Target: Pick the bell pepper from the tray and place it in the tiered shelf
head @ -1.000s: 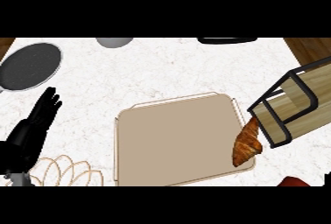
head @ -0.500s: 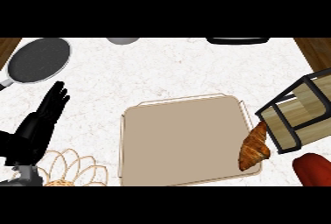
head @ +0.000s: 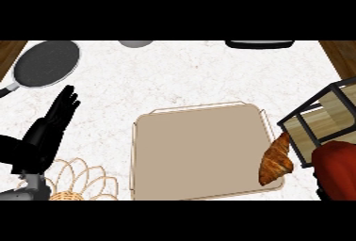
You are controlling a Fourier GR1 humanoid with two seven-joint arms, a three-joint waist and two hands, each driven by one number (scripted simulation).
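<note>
One left hand [head: 54,120] rests at the view's left, fingers straight and together, holding nothing. Right of it on the tabletop [head: 181,75] lies one tray [head: 198,150], with one croissant [head: 276,160] across its right edge. One red bell pepper [head: 338,164] shows beyond that, off the tray, overlapping the lower corner of the one tiered shelf [head: 327,120]. Only a dark sliver of the right hand [head: 319,187] shows under the pepper; its grip cannot be told. One pan [head: 45,63] lies above the left hand, one wicker basket [head: 80,178] below it.
</note>
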